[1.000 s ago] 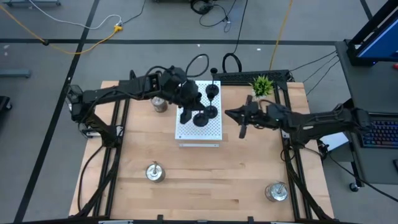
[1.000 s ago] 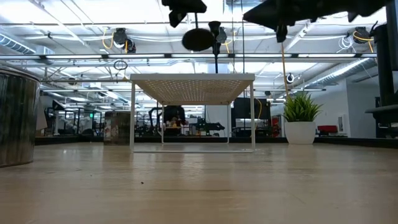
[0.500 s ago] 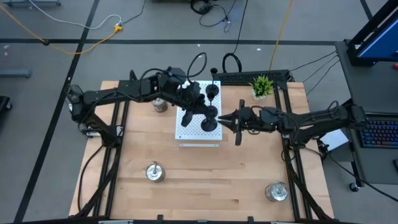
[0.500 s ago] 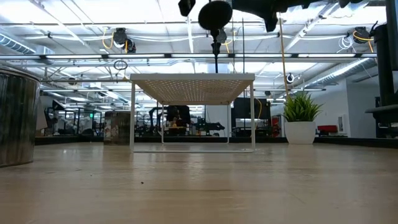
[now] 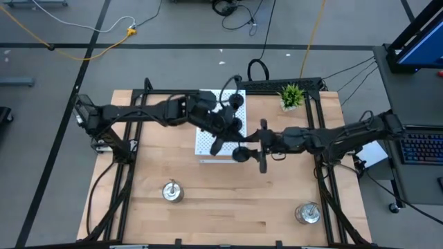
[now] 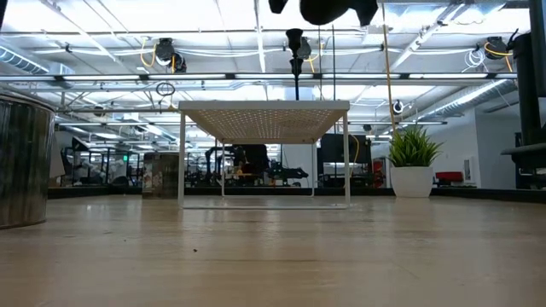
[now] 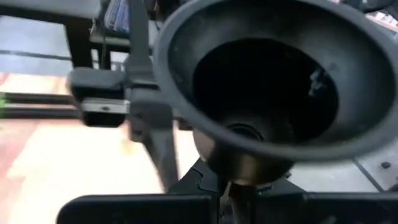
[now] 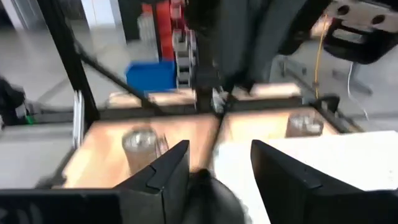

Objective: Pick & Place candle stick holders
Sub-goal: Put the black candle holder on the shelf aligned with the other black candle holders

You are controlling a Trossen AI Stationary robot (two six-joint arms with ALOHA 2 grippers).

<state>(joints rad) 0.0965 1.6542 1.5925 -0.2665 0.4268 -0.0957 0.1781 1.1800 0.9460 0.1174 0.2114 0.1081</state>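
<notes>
High view first: finds the left gripper reached out over the white perforated board, clenched on the thin stem of a black candle stick holder (its round hollow end fills the left wrist view). Places the right gripper just beside it at the board's right edge, fingers parted, with a dark rounded shape low between them; cannot tell whether touching. Counts two more black holders upright on the board, one silver holder near the table's front, and another silver holder at the front right corner. Notes a green plant in a white pot. Sits on a pale wooden table, over grey floor strewn with cables.
</notes>
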